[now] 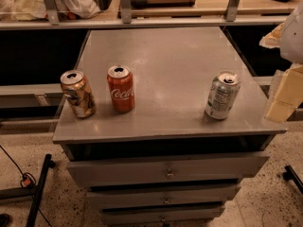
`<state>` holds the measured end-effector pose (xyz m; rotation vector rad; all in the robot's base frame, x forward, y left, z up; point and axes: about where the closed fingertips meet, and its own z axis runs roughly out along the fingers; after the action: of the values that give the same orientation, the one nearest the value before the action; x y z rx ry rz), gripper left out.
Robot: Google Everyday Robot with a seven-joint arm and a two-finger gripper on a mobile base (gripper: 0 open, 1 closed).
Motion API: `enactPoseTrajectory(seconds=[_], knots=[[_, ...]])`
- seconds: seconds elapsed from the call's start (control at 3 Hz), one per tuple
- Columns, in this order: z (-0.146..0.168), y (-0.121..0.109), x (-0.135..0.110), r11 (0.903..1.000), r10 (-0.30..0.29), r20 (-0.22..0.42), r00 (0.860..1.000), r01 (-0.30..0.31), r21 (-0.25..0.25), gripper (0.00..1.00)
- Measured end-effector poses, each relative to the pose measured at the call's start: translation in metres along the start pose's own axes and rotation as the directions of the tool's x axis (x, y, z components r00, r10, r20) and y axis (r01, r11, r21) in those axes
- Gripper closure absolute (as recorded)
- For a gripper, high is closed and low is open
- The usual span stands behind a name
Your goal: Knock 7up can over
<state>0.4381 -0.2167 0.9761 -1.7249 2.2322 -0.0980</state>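
The 7up can (221,95) is silver-grey with a white fine-print panel. It stands upright near the front right of the grey cabinet top (165,56). My gripper (281,103) shows as cream-coloured parts at the right edge of the view. It is beside the cabinet's right edge, to the right of the can and apart from it. The white arm (294,32) rises above it.
A red Coca-Cola can (120,89) and a gold-and-brown patterned can (78,93) stand upright at the front left. The cabinet has several drawers (168,171) below. A shelf with metal posts (125,4) runs behind. Black stand legs (38,188) and a cable lie on the floor at left.
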Motion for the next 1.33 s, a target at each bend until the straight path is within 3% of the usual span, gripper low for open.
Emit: enactPoseTrajectory(seconds=[0.33, 0.67, 1.0, 1.33], knots=[[-0.001, -0.001, -0.001, 1.0000, 0.000, 0.004, 1.000, 0.000, 0.005, 0.00], [0.009, -0.005, -0.001, 0.9995, 0.024, 0.074, 0.997, -0.026, 0.020, 0.00], [0.034, -0.018, 0.006, 0.9965, 0.073, 0.226, 0.972, -0.080, 0.024, 0.00], [0.055, -0.033, 0.007, 0.9945, 0.087, 0.304, 0.949, -0.100, 0.029, 0.00]])
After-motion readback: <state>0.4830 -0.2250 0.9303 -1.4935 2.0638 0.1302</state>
